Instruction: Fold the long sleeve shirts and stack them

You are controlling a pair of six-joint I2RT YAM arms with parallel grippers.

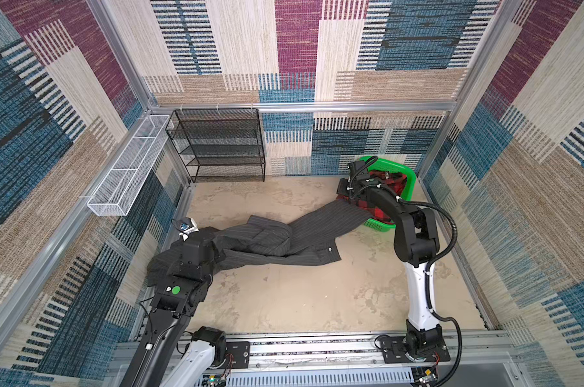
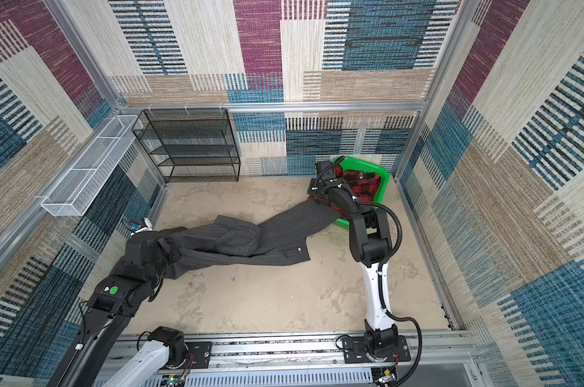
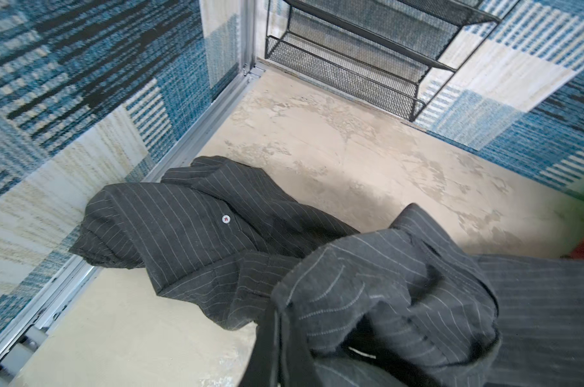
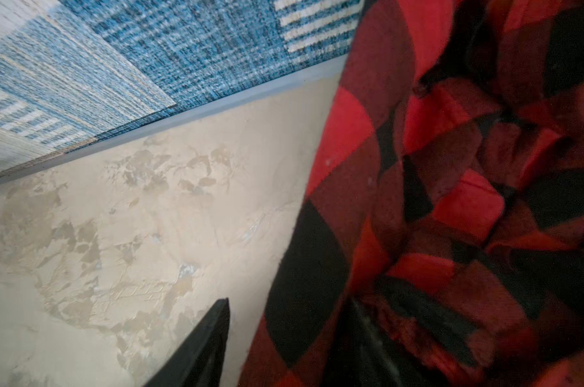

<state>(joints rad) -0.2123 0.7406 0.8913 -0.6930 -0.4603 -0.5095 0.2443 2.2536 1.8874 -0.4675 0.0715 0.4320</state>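
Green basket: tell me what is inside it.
The red-and-black check shirt lies bunched inside the green basket. The right arm covers part of it; whatever lies beneath the shirt cannot be seen.

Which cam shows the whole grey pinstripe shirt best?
Both top views: the grey pinstripe shirt lies full length, stretched from the left arm to the green basket. Left wrist sees most of it, the bunched end with one button. Right wrist shows none of it, only the red-and-black check shirt.

Grey pinstripe shirt across floor; red-check shirt in basket.
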